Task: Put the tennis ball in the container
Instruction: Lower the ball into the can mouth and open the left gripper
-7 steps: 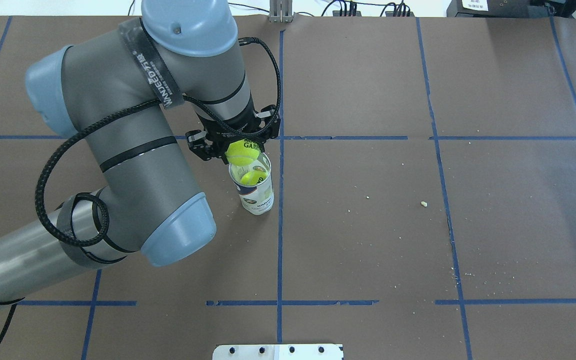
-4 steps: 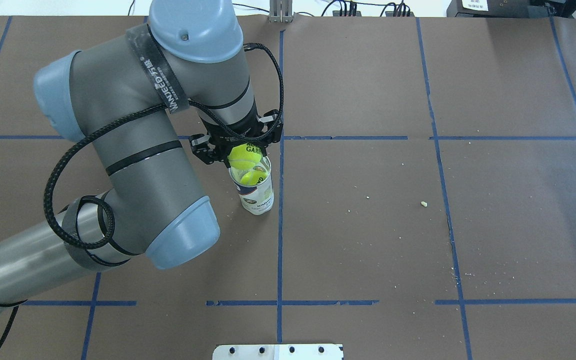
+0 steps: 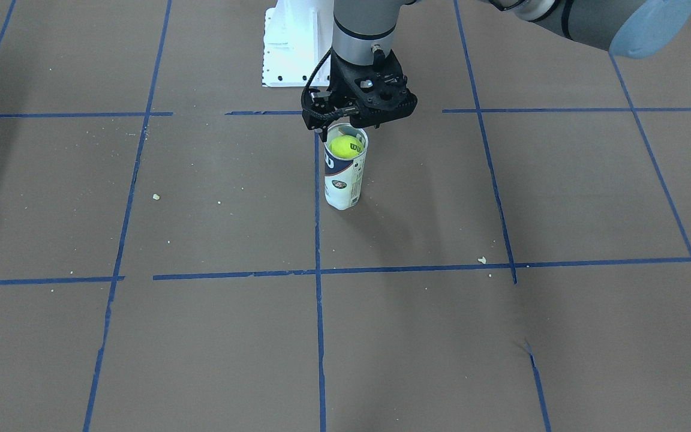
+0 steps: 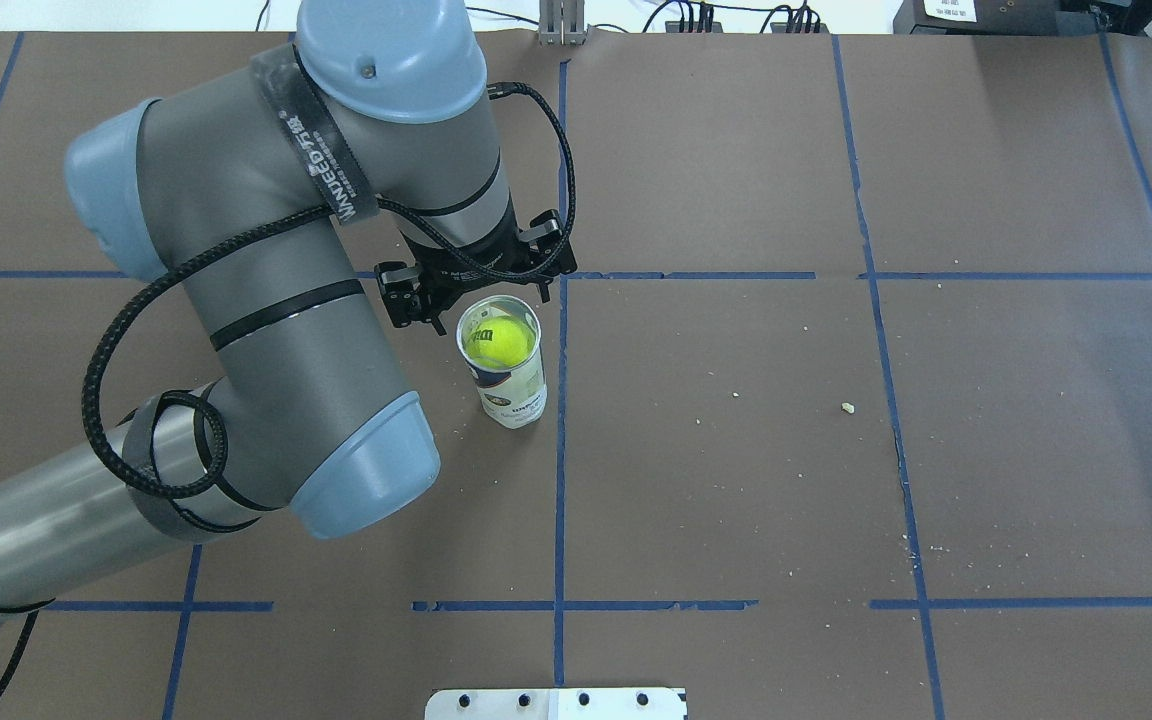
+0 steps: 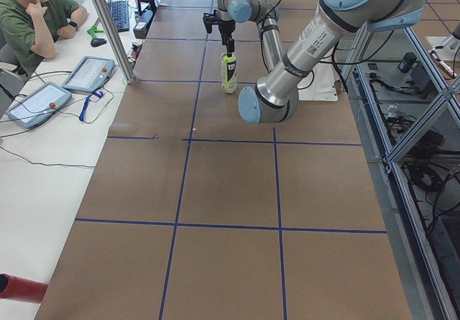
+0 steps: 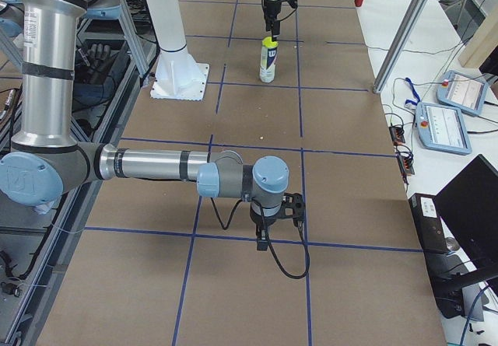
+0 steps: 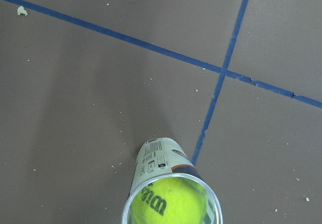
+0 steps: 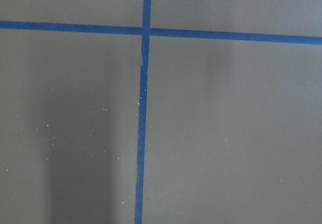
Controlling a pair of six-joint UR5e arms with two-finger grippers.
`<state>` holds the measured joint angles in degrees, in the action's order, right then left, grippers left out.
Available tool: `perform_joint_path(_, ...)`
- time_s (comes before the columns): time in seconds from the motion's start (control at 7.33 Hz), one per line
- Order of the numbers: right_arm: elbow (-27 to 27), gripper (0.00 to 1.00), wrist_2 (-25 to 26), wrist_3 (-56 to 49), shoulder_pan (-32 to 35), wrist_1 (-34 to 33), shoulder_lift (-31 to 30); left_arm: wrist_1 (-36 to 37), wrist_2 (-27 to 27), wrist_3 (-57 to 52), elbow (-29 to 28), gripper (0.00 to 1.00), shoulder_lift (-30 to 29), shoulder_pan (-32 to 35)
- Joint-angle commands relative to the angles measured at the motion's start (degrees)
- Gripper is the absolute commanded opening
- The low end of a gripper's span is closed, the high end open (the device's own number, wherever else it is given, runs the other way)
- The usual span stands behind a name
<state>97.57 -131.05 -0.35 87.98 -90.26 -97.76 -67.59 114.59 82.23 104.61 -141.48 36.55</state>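
The tennis ball (image 4: 499, 340) sits inside the mouth of the container (image 4: 514, 392), a clear upright tube with a white and navy label, and nothing grips it. The front view shows the ball (image 3: 345, 146) just below the rim of the tube (image 3: 342, 187). My left gripper (image 4: 476, 287) hangs open right above and behind the rim, fingers spread wider than the ball. The left wrist view looks down on the ball (image 7: 168, 201) in the tube (image 7: 158, 157). My right gripper (image 6: 264, 241) points down at bare table far from the tube; whether it is open or shut I cannot tell.
The white pedestal base (image 3: 291, 48) stands behind the tube on the robot's side. Blue tape lines grid the brown table, with small crumbs (image 4: 847, 407) scattered on it. An operator (image 5: 36, 18) sits at a side desk with tablets.
My left gripper held the ball over the tube's rim; it has opened, and the ball has dropped into the tube's mouth. The arm barely moved.
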Motion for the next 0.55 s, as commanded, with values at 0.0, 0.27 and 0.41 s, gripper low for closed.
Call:
perform_joint_path(0.0,0.1,1.00,0.0,0.0,0.0,0.0,-0.1,-0.1,-0.1,-2.9,1.1,1.00,1.3,0.3)
perform_joint_path(0.27,0.0,1.00,0.0,0.0,0.0,0.0,0.0,-0.5,0.2,-14.5,7.1,0.99,8.5,2.7)
perform_joint_path(0.41,0.1,1.00,0.0,0.0,0.0,0.0,-0.1,-0.8,0.7,-23.0,7.2,0.99,10.3,8.0)
